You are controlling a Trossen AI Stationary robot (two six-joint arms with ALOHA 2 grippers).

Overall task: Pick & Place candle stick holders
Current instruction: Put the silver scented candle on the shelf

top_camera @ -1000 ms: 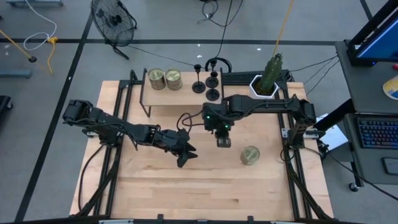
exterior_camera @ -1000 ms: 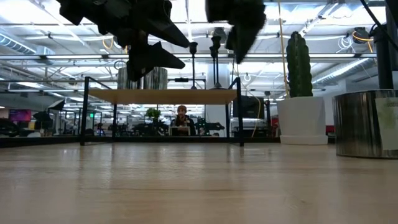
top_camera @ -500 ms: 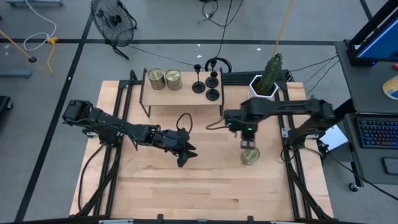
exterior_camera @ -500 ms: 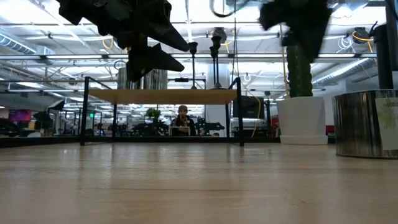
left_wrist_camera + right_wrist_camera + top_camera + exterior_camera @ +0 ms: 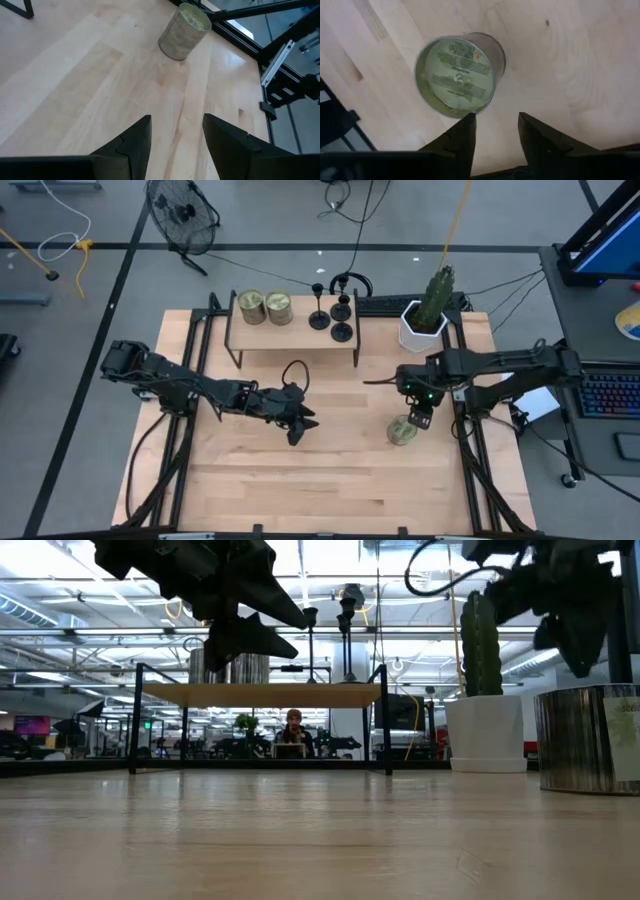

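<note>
The three candle stick holders [image 5: 334,314] stand close together on the right part of a small wooden shelf [image 5: 300,339] at the far side of the desk [image 5: 300,480], next to two jar candles [image 5: 264,307] on the same shelf; no gripper touches them. I think the main risk is that the right arm takes the wrong thing: the right gripper [image 5: 421,420] hangs just above a third jar candle [image 5: 402,430] that stands alone on the desk, well apart from the holders. If it goes down here, it may grasp or knock over this jar and not a holder. Later, a reach to the shelf could tip the thin holders, because they stand so near to each other, and the cactus pot [image 5: 424,320] is near the way of the arm. In the right wrist view the fingers of the right gripper are a little apart and hold nothing. The left gripper [image 5: 300,423] waits above the middle of the desk, with its fingers also apart and empty.
</note>
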